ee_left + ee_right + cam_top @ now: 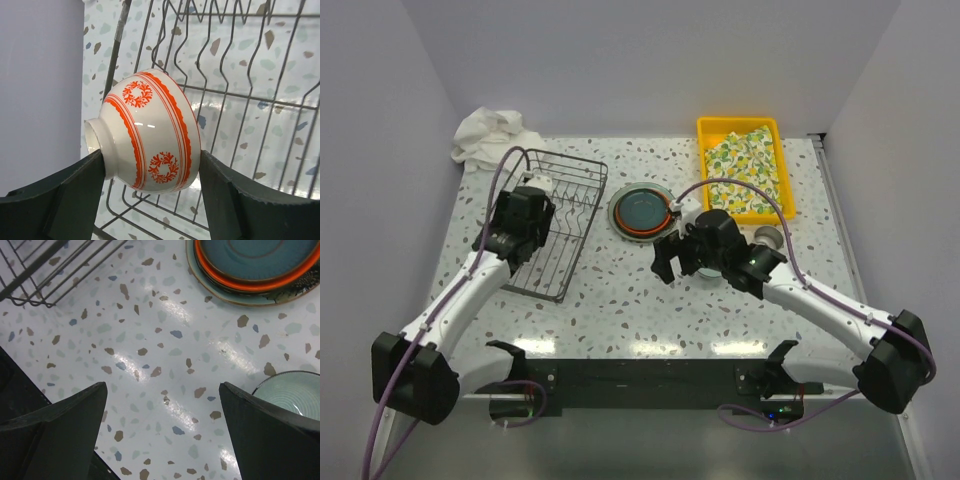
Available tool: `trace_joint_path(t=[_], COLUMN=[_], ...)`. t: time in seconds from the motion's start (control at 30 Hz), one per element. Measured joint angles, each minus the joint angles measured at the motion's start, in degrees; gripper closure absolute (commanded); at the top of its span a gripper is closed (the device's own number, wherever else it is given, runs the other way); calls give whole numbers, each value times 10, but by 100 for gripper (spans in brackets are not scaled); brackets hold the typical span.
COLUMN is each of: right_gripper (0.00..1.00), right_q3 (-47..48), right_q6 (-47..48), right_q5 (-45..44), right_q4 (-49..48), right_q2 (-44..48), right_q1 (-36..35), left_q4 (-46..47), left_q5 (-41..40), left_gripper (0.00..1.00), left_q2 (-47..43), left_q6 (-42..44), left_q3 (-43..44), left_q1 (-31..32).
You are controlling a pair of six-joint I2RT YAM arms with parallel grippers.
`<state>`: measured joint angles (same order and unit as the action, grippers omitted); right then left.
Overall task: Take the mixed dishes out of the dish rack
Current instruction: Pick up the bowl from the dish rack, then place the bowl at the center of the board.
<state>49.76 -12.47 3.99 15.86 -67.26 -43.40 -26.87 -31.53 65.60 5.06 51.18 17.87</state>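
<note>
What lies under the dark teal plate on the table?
Beneath the dark teal plate: an orange plate, a dark patterned edge, then a pale green rim. Only rims show; their centres are covered.

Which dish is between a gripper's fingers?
The small white bowl with orange-red wreath pattern, in the left gripper over the dark wire rack; the round plates lie stacked.

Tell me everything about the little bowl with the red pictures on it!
The small bowl is shiny white, like glazed pottery, with orange-red stripes and little leafy wreaths painted around it. It has a short round foot. It is tipped on its side, foot pointing left, rim pointing right. The left gripper's two dark fingers squeeze it, one by the foot, one at the rim. The wire dish rack lies right behind it.
</note>
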Motion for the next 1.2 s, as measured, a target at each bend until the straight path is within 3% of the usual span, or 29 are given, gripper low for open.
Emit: trace_joint_path(t=[0.7, 0.97, 1.2], right_gripper=[4, 6, 8], right_q3=[31, 2, -3], right_q6=[-152, -265, -312], right_q5=[124, 167, 193], right_q4=[-164, -270, -308], right_q2=[-83, -97, -123], right_q1=[9, 52, 71], left_q4=[-6, 124, 256], left_q5=[327, 475, 572], left_gripper=[67, 69, 72], left_q2=[-94, -133, -132], left_q6=[-216, -345, -464], left_q3=[85, 2, -85], left_q1=[-26, -28, -28])
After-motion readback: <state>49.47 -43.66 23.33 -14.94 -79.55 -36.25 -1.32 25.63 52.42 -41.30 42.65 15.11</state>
